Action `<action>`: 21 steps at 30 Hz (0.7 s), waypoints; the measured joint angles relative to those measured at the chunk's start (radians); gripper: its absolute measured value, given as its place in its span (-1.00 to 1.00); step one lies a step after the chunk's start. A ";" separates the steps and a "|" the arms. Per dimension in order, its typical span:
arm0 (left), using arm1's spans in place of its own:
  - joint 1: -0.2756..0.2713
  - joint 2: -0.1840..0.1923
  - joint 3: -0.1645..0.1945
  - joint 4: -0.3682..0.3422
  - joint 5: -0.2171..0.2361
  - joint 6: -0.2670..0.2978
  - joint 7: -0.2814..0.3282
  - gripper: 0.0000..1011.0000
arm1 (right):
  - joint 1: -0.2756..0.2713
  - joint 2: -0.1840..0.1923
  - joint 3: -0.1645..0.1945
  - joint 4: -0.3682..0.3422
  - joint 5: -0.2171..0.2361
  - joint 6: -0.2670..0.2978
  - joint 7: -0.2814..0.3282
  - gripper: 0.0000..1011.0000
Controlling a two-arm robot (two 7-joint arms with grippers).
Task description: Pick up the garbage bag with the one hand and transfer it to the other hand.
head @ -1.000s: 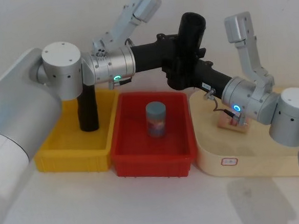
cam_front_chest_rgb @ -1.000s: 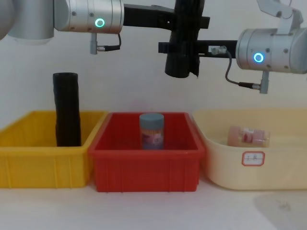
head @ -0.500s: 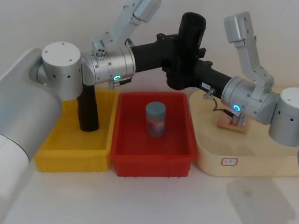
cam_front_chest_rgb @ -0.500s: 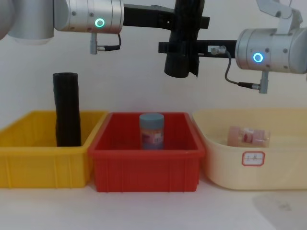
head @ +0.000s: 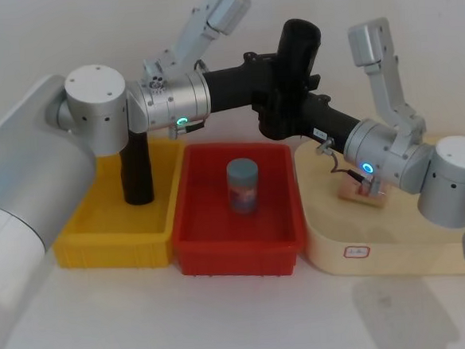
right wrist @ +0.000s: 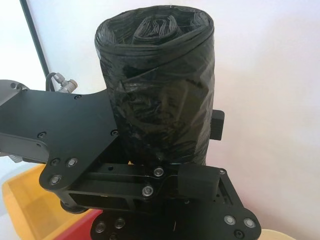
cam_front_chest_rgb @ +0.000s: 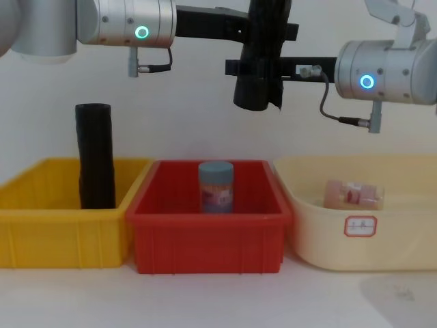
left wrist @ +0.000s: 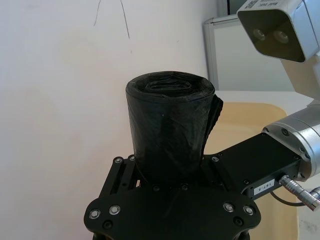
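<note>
Currently, at the frame's upper centre, we hold the garbage bag (cam_front_chest_rgb: 258, 75) upright, left gripper (cam_front_chest_rgb: 263, 31) and right gripper (cam_front_chest_rgb: 259, 68) both clamped on it, arms horizontal.

Garbage bag (cam_front_chest_rgb: 258, 82) slightly higher than before

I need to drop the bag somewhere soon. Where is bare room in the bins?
Yellow bin: floor free in front of the second black roll. Red bin: room around the blue-lidded jar. Cream tray: near half bare. Crowded above, where both grippers meet at the garbage bag.
</note>
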 joint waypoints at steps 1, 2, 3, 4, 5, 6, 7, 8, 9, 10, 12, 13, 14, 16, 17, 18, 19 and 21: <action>0.000 0.000 0.000 0.000 0.000 0.000 0.000 -0.11 | 0.000 0.000 0.000 0.000 0.000 0.000 0.000 0.06; 0.000 0.000 0.000 0.000 0.000 0.000 0.000 -0.11 | 0.000 0.000 0.000 0.000 0.000 0.000 0.000 0.06; 0.000 0.000 0.000 0.000 0.000 0.000 0.000 -0.08 | 0.000 0.000 0.000 0.000 0.000 0.000 0.000 0.06; 0.000 0.000 0.000 0.000 0.000 0.000 -0.001 0.01 | 0.000 0.000 0.000 0.000 0.000 0.000 0.000 0.06; 0.000 0.000 0.000 0.000 0.000 0.000 -0.001 0.01 | 0.000 0.000 0.000 0.000 0.000 0.000 0.000 0.06; 0.000 0.000 0.000 0.000 0.000 0.000 -0.001 0.07 | 0.000 0.000 0.000 0.000 0.000 0.000 0.000 0.06; 0.000 0.000 0.000 0.000 0.000 0.000 -0.001 0.15 | 0.000 0.000 0.000 0.000 0.000 0.000 0.000 0.06; 0.000 0.000 0.000 0.000 0.000 0.000 -0.001 0.22 | 0.000 0.000 0.000 0.000 0.000 0.000 0.000 0.06; 0.000 0.000 0.000 0.000 0.000 0.000 -0.001 0.26 | 0.000 0.000 0.000 0.000 0.000 0.000 0.000 0.06; 0.000 0.000 0.000 0.000 0.000 0.000 -0.001 0.30 | 0.000 0.000 0.000 0.000 0.000 0.000 0.000 0.06; 0.000 0.000 0.000 0.000 0.000 0.000 -0.001 0.44 | 0.000 0.000 0.000 0.000 0.000 0.000 0.000 0.06; 0.000 0.000 0.000 0.000 0.000 0.000 -0.001 0.49 | 0.000 0.000 0.000 0.000 0.000 0.000 0.000 0.06; 0.000 0.000 0.000 0.000 0.000 0.000 -0.001 0.59 | 0.000 0.000 0.000 0.000 0.000 0.000 0.000 0.06; 0.000 0.000 0.000 0.000 0.000 0.000 -0.001 0.67 | 0.000 0.000 0.000 0.000 0.000 0.000 -0.001 0.05; 0.000 0.000 0.000 0.000 0.000 0.000 -0.001 0.77 | 0.000 0.001 -0.001 -0.001 -0.001 0.001 -0.003 0.06; 0.000 0.000 0.000 0.000 0.000 0.000 -0.001 0.79 | 0.000 0.001 -0.001 -0.001 -0.001 0.002 -0.005 0.06; 0.000 0.000 0.000 0.000 0.000 0.000 -0.001 0.84 | 0.000 0.002 -0.001 -0.002 -0.002 0.003 -0.007 0.06; 0.000 0.000 0.000 0.000 0.000 0.000 -0.001 0.96 | 0.000 0.003 -0.001 -0.006 -0.005 0.008 -0.019 0.06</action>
